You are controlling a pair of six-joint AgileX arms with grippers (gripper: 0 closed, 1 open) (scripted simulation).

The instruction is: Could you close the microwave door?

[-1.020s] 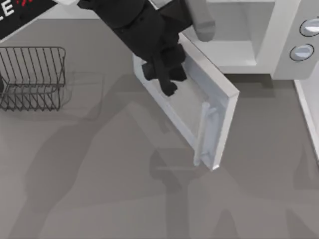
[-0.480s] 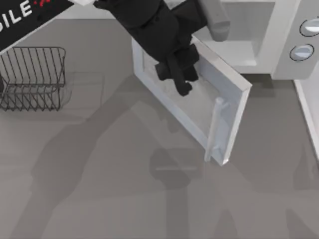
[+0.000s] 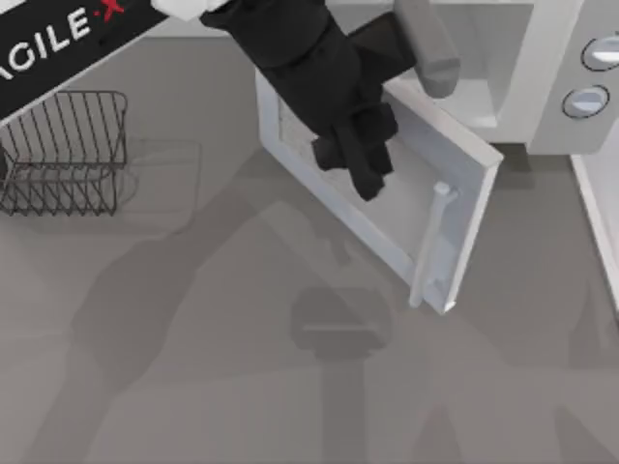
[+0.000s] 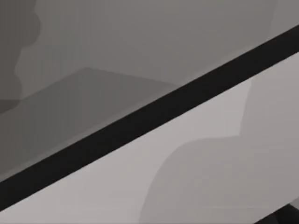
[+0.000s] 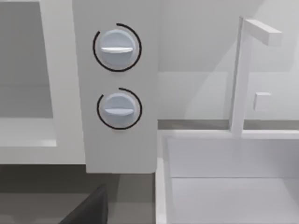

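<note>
Your left gripper (image 3: 368,179) sits in the upper middle of the top view, black fingers pointing down-frame and laid against the outer face of the microwave door (image 3: 387,208). You can't tell from these views whether its fingers are spread or clenched; they read as one dark mass on the panel. The microwave door is partly open, running diagonally from the upper centre of the frame down toward centre-right, its free edge lowest. Its pale bar handle (image 3: 428,246) stands near that free edge, below and right of the gripper and not touched by it. The microwave body (image 3: 542,87) fills the upper right of the frame, with its open cavity (image 3: 474,58) just behind the door and two round knobs (image 3: 587,100) at the far right edge. A wire rack (image 3: 63,150) stands on the grey table (image 3: 193,367) at the upper left, well apart from the door. Your left wrist view gives you flat grey and pale surfaces crossed by a dark diagonal band (image 4: 149,116); you can't tell more from it. Your right wrist view looks at the knob panel (image 5: 117,84) in its left half, with a white sink basin (image 5: 233,177) and a white faucet (image 5: 243,70) in its right half.
</note>
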